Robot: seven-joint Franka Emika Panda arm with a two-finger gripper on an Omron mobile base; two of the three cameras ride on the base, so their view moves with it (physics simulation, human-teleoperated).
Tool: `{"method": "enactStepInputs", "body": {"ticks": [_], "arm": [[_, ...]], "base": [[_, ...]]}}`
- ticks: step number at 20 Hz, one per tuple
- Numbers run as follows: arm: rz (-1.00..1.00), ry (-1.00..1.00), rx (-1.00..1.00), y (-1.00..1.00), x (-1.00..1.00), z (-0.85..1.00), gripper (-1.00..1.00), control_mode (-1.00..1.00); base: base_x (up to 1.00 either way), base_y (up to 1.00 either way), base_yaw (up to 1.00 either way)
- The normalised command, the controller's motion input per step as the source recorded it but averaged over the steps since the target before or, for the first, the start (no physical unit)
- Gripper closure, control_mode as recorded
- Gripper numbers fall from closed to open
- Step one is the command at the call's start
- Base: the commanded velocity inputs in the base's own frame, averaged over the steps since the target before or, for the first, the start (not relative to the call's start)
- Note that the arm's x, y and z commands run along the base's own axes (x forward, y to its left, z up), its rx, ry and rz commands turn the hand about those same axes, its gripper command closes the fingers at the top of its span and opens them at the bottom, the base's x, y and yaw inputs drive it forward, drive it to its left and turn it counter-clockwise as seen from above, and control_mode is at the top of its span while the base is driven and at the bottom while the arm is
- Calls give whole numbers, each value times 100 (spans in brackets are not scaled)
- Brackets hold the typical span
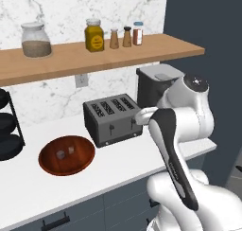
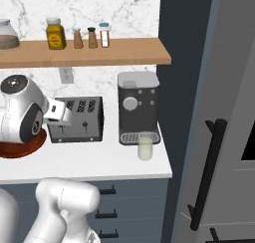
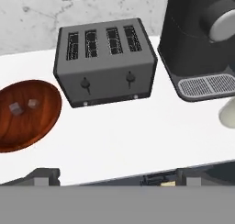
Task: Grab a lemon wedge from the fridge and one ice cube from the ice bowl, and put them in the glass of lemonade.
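The wide, shallow, reddish-brown wooden ice bowl (image 1: 66,155) sits on the white counter (image 1: 123,166) at about nine o'clock from the dark grey four-slot toaster (image 1: 112,118), just beside it but apart. Two small pale ice cubes (image 3: 23,105) lie side by side on the bowl's floor. In the hand view the bowl (image 3: 26,113) lies at about ten o'clock from the claw (image 3: 112,179), whose dark finger tips stand well apart at the bottom edge with nothing between them; the toaster (image 3: 104,60) is at twelve o'clock.

The small clear glass of lemonade (image 2: 145,146), with pale yellow-green liquid, stands upright on the counter just in front of the black coffee machine (image 2: 139,106), near the counter's right end; in the hand view it (image 3: 228,113) appears at about two o'clock from the claw.

The tall grey fridge (image 2: 221,137) with its long black bar handle (image 2: 208,172) stands at three o'clock from the glass, its door closed. Jars and shakers line the wooden shelf (image 1: 108,52) above.
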Motion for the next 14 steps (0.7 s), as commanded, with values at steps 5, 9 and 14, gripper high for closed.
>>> {"method": "enactStepInputs", "body": {"ticks": [5, 9, 14], "arm": [[4, 6, 0, 100, 59, 0, -100, -100], [14, 21, 0, 100, 34, -6, -100, -100], [23, 18, 0, 81, 9, -65, -100, -100]], "base": [[0, 0, 0], [0, 0, 0], [0, 0, 0]]}}
